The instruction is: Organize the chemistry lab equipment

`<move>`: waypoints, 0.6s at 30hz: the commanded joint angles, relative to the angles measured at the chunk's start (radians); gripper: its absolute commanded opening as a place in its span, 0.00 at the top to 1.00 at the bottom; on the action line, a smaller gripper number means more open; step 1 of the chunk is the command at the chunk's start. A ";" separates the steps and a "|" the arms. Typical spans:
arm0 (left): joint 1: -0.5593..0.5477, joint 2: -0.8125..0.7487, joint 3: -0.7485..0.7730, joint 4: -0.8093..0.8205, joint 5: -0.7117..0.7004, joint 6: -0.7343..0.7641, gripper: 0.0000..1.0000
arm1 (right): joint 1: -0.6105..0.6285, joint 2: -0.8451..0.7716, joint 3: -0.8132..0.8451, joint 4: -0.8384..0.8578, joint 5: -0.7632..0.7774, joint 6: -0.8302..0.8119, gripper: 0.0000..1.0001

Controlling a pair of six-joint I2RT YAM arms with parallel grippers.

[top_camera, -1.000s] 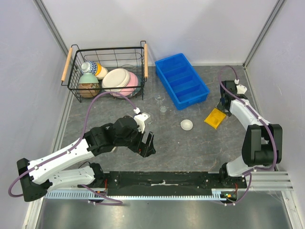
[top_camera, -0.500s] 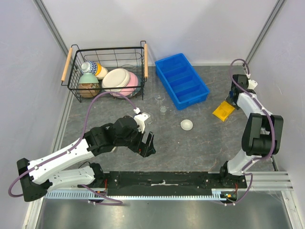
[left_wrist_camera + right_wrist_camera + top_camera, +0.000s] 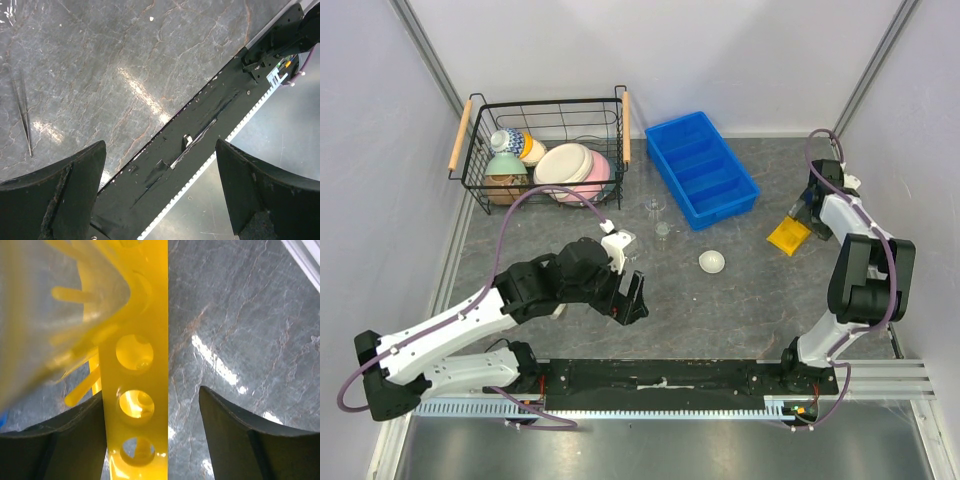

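The grey stone table (image 3: pixel 720 310) carried everything. A wire basket (image 3: pixel 545 101) of pastel bowls filled its far-left corner, and beside it, by the middle of the far edge, sat a blue bin (image 3: pixel 701 168) with dividers, probably where the loose pieces belong.

The left gripper (image 3: pixel 160 150) hung well above the table, tilted toward the near edge. Its jaws were released and held nothing, with only bare table and the black rail between them. It seemed parked within reach of the small items.

The right gripper (image 3: pixel 804 212) reached out along the right edge and straddled the yellow rack (image 3: pixel 787 237). In the wrist view its jaws stood spread, one finger against the rack's edge and the other clear of it. That looked more like steadying or nudging than pinching. The rack lay flat-ish on the table near the right edge, close to the bin.

The white domed dish (image 3: pixel 712 262) rested mid-table. Two small clear glass vessels (image 3: pixel 653 207) stood just off the bin's near-left corner. Thin tubes (image 3: pixel 22 115) lay flat near the left jaws, hard to pick out against the stone.
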 commanded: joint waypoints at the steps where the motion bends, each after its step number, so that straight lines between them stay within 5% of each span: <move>1: -0.001 -0.010 0.080 -0.043 -0.044 0.024 0.04 | 0.001 -0.054 0.020 -0.149 -0.068 -0.010 0.25; 18: 0.001 0.066 0.212 -0.126 -0.160 0.055 0.03 | 0.077 -0.248 0.182 -0.219 -0.108 -0.036 0.23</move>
